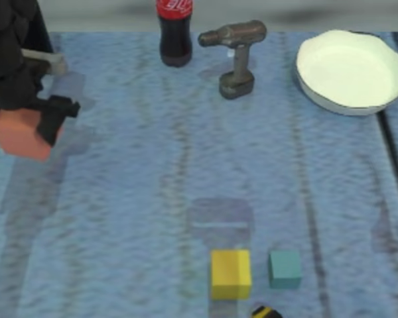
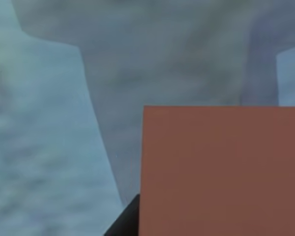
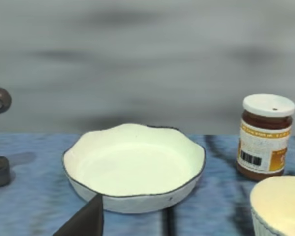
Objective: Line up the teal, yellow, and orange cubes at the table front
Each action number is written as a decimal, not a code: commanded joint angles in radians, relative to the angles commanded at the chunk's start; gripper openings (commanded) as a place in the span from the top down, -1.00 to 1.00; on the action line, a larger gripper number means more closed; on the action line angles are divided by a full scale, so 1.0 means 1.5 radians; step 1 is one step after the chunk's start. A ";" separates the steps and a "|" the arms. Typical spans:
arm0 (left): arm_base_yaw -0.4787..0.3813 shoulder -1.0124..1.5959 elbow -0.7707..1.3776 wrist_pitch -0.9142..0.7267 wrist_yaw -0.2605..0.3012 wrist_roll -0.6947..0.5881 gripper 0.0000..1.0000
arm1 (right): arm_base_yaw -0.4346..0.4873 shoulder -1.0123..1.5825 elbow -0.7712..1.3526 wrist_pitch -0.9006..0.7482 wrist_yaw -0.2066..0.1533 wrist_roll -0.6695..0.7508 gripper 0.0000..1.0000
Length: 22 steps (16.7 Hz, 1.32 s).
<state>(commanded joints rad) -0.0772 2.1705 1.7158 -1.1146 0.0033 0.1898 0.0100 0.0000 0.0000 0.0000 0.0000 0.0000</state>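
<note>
Three cubes: one orange [image 1: 20, 136], one yellow [image 1: 230, 273], one teal [image 1: 284, 268]. One bottle [image 1: 175, 30], one drill [image 1: 235, 56], one dish [image 1: 350, 71], one jar [image 3: 265, 136].

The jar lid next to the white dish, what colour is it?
White; the jar lid shows best in the right wrist view.

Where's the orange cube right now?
In the top view the orange cube is at the table's far left edge, held in the left gripper, well away from the yellow cube and teal cube at the front.
</note>
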 joint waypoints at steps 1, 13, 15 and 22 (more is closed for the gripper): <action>-0.017 -0.010 -0.012 0.002 0.000 -0.022 1.00 | 0.000 0.000 0.000 0.000 0.000 0.000 -1.00; -0.388 -0.260 -0.322 0.050 -0.003 -0.561 1.00 | 0.000 0.000 0.000 0.000 0.000 0.000 -1.00; -0.426 -0.292 -0.355 0.059 -0.004 -0.605 1.00 | 0.000 0.000 0.000 0.000 0.000 0.000 -1.00; -0.437 -0.301 -0.367 0.064 -0.005 -0.618 1.00 | 0.000 0.000 0.000 0.000 0.000 0.000 -1.00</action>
<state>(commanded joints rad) -0.7328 1.7183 1.1649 -1.0191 -0.0036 -0.7367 0.0100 0.0000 0.0000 0.0000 0.0000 0.0000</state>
